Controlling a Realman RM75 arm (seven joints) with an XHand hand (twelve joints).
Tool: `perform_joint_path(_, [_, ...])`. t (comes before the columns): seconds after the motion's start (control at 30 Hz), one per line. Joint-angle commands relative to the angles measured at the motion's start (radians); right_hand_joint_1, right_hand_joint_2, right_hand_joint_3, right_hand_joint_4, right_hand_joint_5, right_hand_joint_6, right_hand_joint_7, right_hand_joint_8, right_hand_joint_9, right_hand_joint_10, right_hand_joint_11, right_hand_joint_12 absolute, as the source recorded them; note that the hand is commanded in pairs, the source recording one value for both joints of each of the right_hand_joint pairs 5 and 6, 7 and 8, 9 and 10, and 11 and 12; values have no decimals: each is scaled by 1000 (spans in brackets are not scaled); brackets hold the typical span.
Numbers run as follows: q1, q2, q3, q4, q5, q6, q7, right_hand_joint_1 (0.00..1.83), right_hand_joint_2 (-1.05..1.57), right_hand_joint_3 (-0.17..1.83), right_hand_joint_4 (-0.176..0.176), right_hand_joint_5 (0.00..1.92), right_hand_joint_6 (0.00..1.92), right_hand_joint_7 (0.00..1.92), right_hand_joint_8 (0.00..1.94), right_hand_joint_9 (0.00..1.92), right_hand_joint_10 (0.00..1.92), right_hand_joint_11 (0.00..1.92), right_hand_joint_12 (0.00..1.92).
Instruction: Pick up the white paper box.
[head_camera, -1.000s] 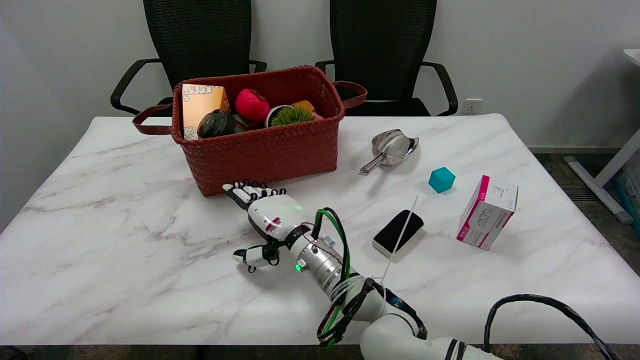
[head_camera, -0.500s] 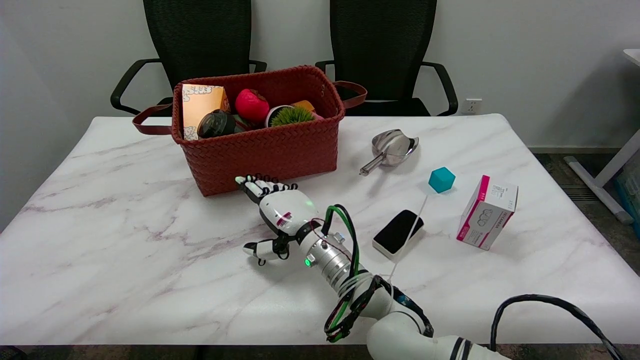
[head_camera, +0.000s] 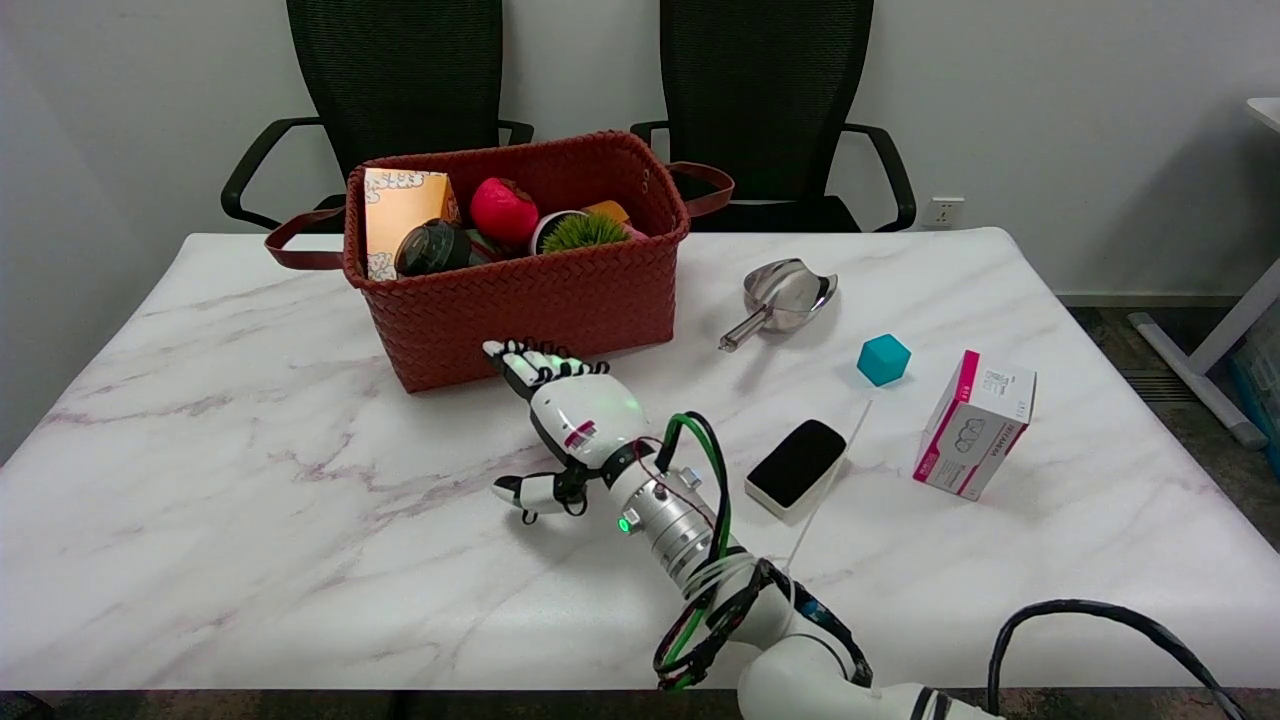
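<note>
White-and-pink paper box (head_camera: 974, 424) sits tilted near the table's right edge — teal cube (head_camera: 884, 360) just up-left of it, black-topped pad (head_camera: 797, 466) to its left. My right hand (head_camera: 568, 418) is well apart from it, mid-table in front of the red woven basket (head_camera: 520, 290), fingers spread, holding nothing. Metal scoop (head_camera: 782, 295) lies behind the cube. Marble table (head_camera: 250, 500) — bare stretch on the left. Two black chairs (head_camera: 770, 110) against a white wall.
</note>
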Motion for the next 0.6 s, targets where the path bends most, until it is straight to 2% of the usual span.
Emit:
perform_joint_path(0.03, [-59, 5, -1, 77, 0, 197, -1, 1048, 771, 248, 0, 117, 117, 148, 148, 236, 236, 339, 339])
perform_joint_path(0.3, [-121, 0, -8, 92, 0, 446, -3, 1051, 765, 254, 0, 104, 104, 115, 115, 249, 249, 400, 400])
perform_joint_path(0.6, [-125, 1, -51, 100, 1, 625, -3, 1049, 778, 247, 0, 95, 95, 136, 136, 281, 281, 434, 434])
